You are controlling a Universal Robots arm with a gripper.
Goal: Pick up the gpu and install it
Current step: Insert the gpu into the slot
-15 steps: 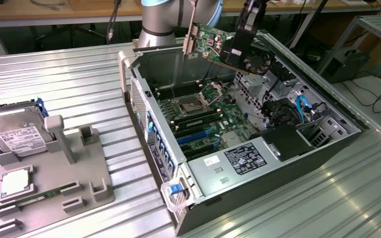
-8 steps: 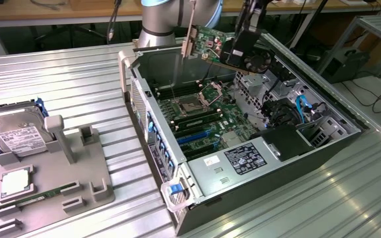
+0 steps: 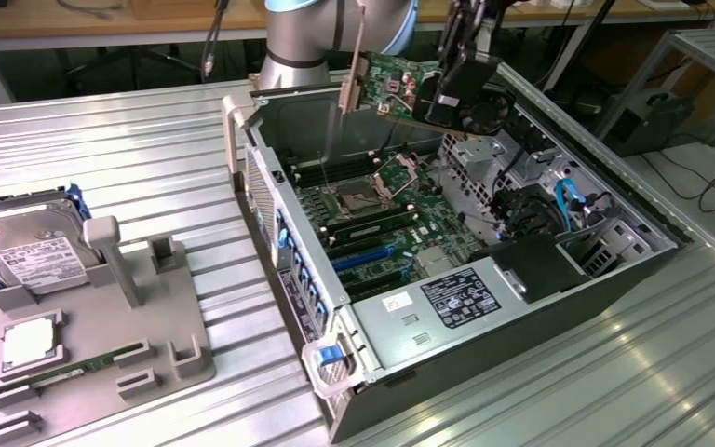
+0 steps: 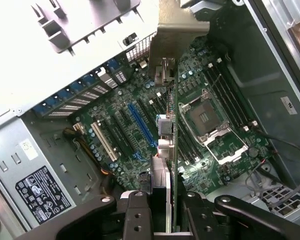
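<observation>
The gripper (image 4: pixel 162 210) pinches the gpu (image 4: pixel 169 125) edge-on between its fingers, card hanging below them over the motherboard (image 4: pixel 135 125): stiff, light, fragile.

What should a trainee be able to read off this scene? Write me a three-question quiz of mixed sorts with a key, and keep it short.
1. True or false: the gpu is already seated in a motherboard slot.
2. Multiple choice: what is the end effector closed on? A) a blue cable B) the gpu C) a screwdriver
3. Fill in: the hard drive rests in the grey fixture on the exterior view's ____ of the computer case.

Key
1. False. It hangs above the open case, clear of the motherboard.
2. B
3. left
</observation>
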